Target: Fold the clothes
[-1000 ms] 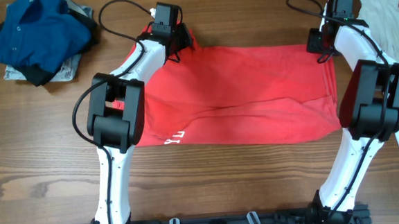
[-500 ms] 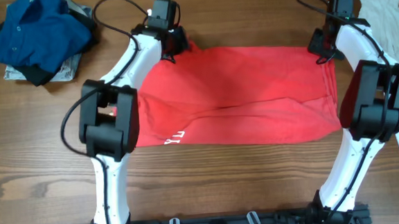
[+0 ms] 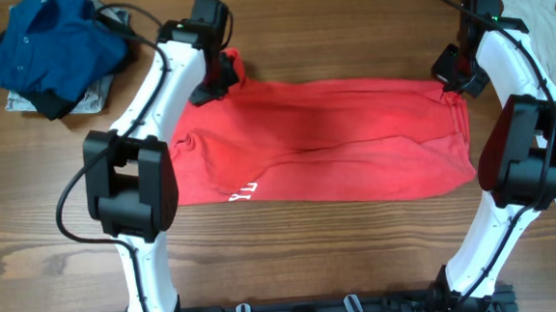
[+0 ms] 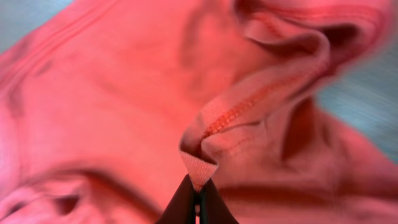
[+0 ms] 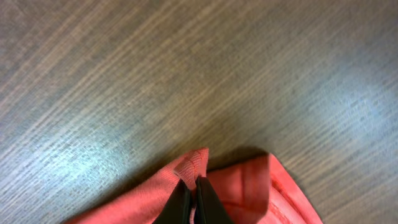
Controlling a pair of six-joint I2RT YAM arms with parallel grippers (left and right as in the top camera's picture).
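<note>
Its far edge nearer the front than a second ago, the red T-shirt (image 3: 325,139) lies flat across the middle of the surface (image 3: 342,258), far corners drawn toward the front. At its far left corner the left pincer (image 4: 198,200) is clamped on a hem fold; the right pincer (image 5: 194,198) is clamped on the far right hem. The blue shirt (image 3: 54,44) is heaped at the surface's far left corner, the white garment (image 3: 540,9) along the right edge.
</note>
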